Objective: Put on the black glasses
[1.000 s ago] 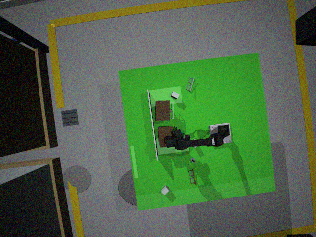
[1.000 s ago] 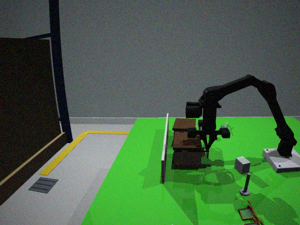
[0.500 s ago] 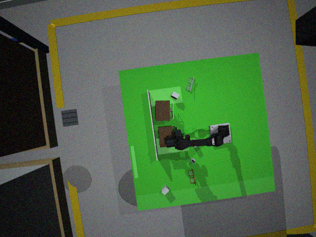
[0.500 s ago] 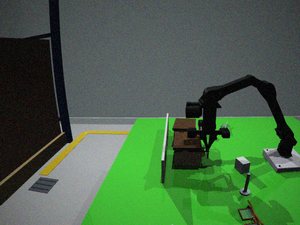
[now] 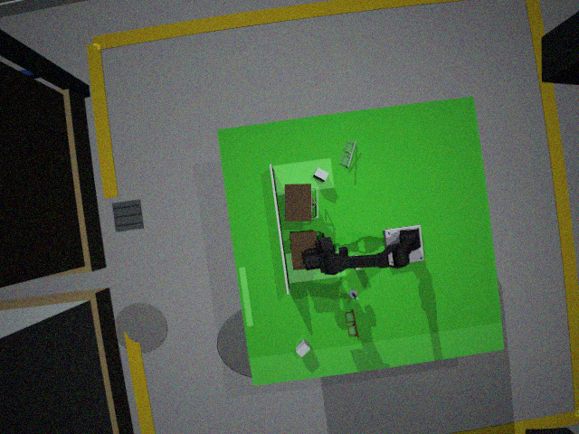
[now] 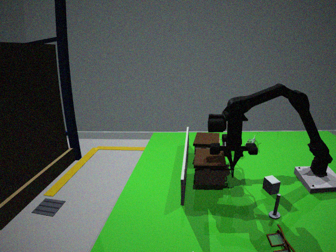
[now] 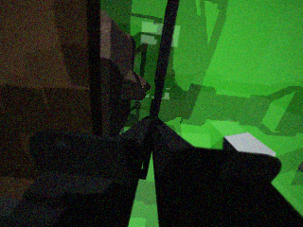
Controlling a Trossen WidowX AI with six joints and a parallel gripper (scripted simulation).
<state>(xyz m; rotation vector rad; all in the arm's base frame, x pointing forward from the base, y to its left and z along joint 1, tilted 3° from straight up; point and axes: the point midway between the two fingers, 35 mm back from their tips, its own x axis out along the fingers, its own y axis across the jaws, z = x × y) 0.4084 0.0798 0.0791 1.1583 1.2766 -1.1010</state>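
Note:
My gripper [image 7: 151,121] is shut on a thin black bar of the black glasses [image 7: 163,57], which runs up and away from the fingertips in the wrist view. A second black bar [image 7: 95,66] stands against the brown display head [image 7: 43,71] at the left. In the side view the gripper [image 6: 233,166] points down, close in front of the near brown head [image 6: 210,160]. From above the gripper [image 5: 312,258] overlaps that head [image 5: 301,248]. The other head [image 5: 298,202] stands beside it. I see no yellow tag.
A white panel [image 6: 184,165] stands behind the heads. White cubes [image 5: 320,174] [image 6: 271,184], a short post [image 6: 275,207], red-brown glasses [image 6: 279,240] and pale glasses [image 5: 348,156] lie on the green mat. The arm base [image 6: 314,179] is at the right.

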